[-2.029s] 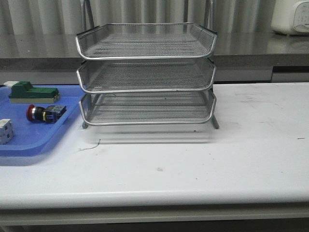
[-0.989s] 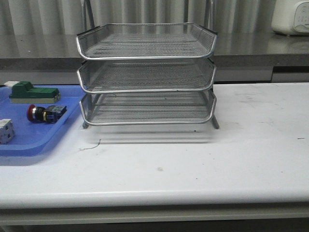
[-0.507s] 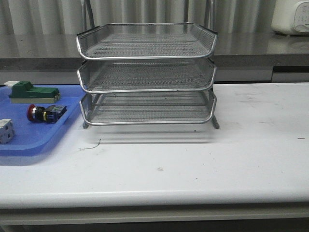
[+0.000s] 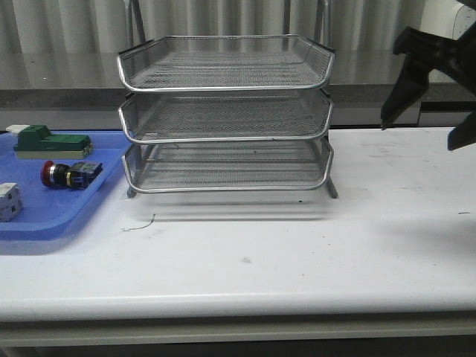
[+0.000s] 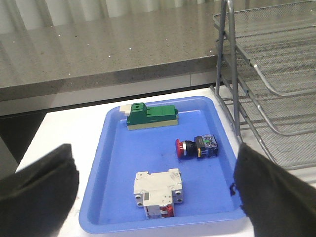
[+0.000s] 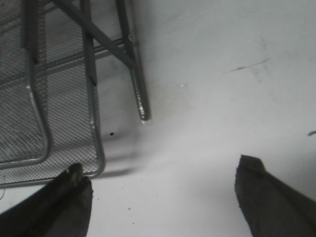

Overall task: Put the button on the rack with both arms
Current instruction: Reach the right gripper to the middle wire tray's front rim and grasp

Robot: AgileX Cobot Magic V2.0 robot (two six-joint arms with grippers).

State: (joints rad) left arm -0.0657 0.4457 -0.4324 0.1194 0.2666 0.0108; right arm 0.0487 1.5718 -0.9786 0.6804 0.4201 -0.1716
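The button [image 4: 71, 174], with a red head and black body, lies on its side in the blue tray [image 4: 44, 219] at the left. It also shows in the left wrist view [image 5: 196, 147]. The silver three-tier wire rack [image 4: 223, 88] stands at the middle back of the table, its tiers empty. My left gripper [image 5: 154, 153] is open and empty above the near end of the tray, short of the button. My right gripper [image 4: 418, 136] is open and empty in the air to the right of the rack. In the right wrist view [image 6: 160, 168] it hangs over bare table beside the rack's foot [image 6: 140, 106].
The blue tray [image 5: 113, 163] also holds a green rectangular block [image 5: 148, 116] and a white cube-like part [image 5: 158, 190]. A grey counter ledge [image 4: 59, 74] runs behind the table. A white appliance [image 4: 446, 26] stands on it at the far right.
My right gripper has come into the front view at the upper right; before it was out of view. The button, tray and rack have not moved.
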